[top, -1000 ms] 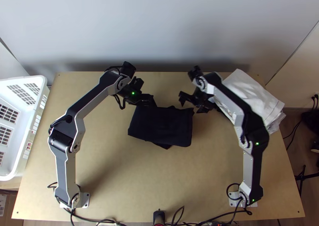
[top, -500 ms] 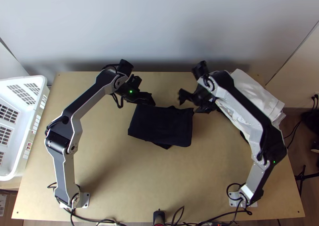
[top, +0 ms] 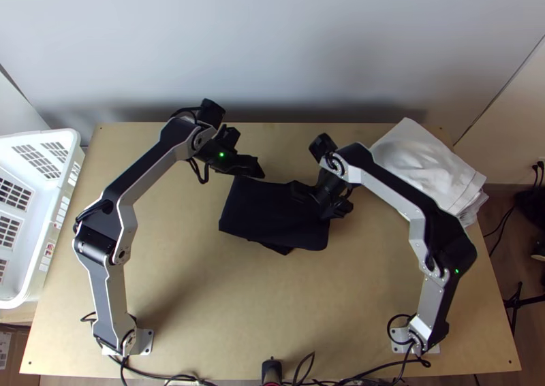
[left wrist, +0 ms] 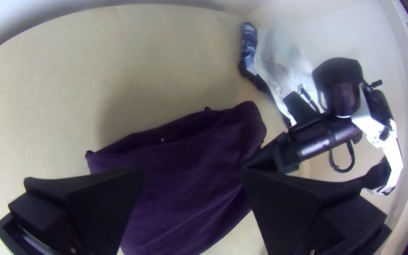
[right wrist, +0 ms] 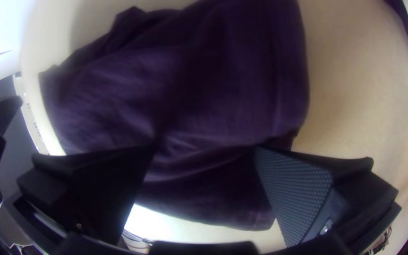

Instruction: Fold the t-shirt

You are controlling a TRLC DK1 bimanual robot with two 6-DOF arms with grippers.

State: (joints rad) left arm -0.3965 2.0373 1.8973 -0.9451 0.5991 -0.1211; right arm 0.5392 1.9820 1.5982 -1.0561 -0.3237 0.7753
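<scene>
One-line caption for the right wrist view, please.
The right gripper, its fingers open, hovers over the dark t-shirt, folded into a compact bundle on the table.

Dark folded-cloth t-shirt (top: 269, 216), mid-table: near-black navy in the top view, deep purple in both wrist views, plain bar a tiny pale speck. Flat rectangular wooden table (top: 197, 291) – light tan. Jointed metal left arm (top: 127, 209) and right arm (top: 426, 212), based by the near corners: black and silver-grey, small green light on each. Left gripper (top: 256, 168) and right gripper (top: 317, 202), two-fingered: black – right one's textured pad (right wrist: 293, 189) slate-blue, fine dotted grid. White plastic slotted basket (top: 60, 209), left edge: grid-patterned walls. White layered cloth pile (top: 426, 158), far right corner: plain on top.
</scene>
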